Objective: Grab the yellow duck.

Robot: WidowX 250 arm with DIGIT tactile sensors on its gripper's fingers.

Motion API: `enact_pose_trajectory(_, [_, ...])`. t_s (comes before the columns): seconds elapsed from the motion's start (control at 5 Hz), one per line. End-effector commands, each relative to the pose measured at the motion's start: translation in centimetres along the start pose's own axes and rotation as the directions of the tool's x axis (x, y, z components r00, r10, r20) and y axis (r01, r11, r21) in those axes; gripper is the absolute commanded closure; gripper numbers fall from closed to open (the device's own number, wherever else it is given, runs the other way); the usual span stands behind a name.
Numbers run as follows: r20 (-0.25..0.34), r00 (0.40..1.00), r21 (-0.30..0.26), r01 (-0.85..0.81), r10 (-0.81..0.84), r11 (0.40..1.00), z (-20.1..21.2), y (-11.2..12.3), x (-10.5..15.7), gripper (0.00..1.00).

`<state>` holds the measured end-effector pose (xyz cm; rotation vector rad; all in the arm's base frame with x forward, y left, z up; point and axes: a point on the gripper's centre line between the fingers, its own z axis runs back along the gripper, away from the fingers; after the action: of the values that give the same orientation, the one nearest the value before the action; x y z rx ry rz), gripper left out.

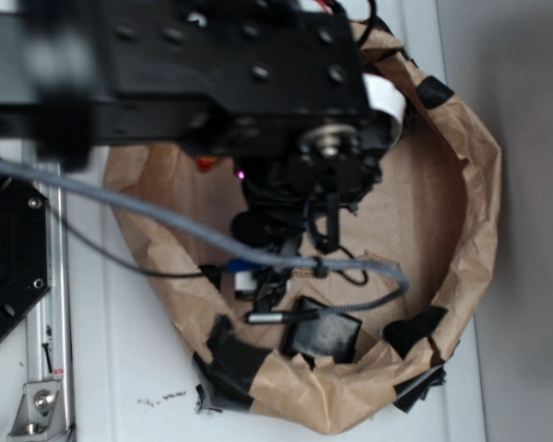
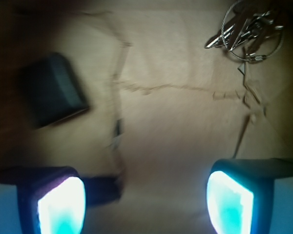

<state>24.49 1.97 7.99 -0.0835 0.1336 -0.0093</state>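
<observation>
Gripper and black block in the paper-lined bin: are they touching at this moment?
Apart. In the wrist view the gripper is open, with only bare brown paper between its fingers, and the black block lies further up-left, clear of the nearer finger.

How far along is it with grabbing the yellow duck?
Nothing is grabbed yet. In the wrist view the claw is open and empty over the brown paper, with only a dark block and a key bunch ahead. No duck shows in either view; the arm hides much of the paper nest. Finding, reaching and gripping the duck all remain.
</observation>
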Motion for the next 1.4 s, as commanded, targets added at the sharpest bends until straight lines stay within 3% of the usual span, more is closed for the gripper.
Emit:
enact_pose_trajectory(0.0, [-0.185, 0.937, 0.147, 0.325, -0.297, 0.934, -6.2, 1.5, -1.7, 0.00])
enact_pose_trajectory(0.2, [-0.225, 0.909, 0.185, 0.394, -0.352, 0.900, -6.6, 3.3, -3.1, 0.00])
enact_pose_trajectory(0.4, [-0.244, 0.920, 0.171, 0.353, -0.308, 0.920, -7.8, 5.1, -3.7, 0.76])
enact_pose_trajectory(0.6, [-0.279, 0.918, 0.195, 0.341, -0.282, 0.919, -8.8, 5.8, -3.7, 1.00])
enact_pose_trajectory(0.8, [-0.245, 0.935, 0.204, 0.309, -0.258, 0.929, -7.6, 5.9, -3.3, 1.00])
enact_pose_trajectory(1.0, [-0.084, 0.979, 0.184, 0.197, -0.184, 0.963, -2.7, 4.4, -2.4, 1.00])
enact_pose_trajectory(1.2, [-0.023, 0.992, 0.041, 0.122, -0.121, 0.992, 2.1, 2.6, -2.6, 1.00])
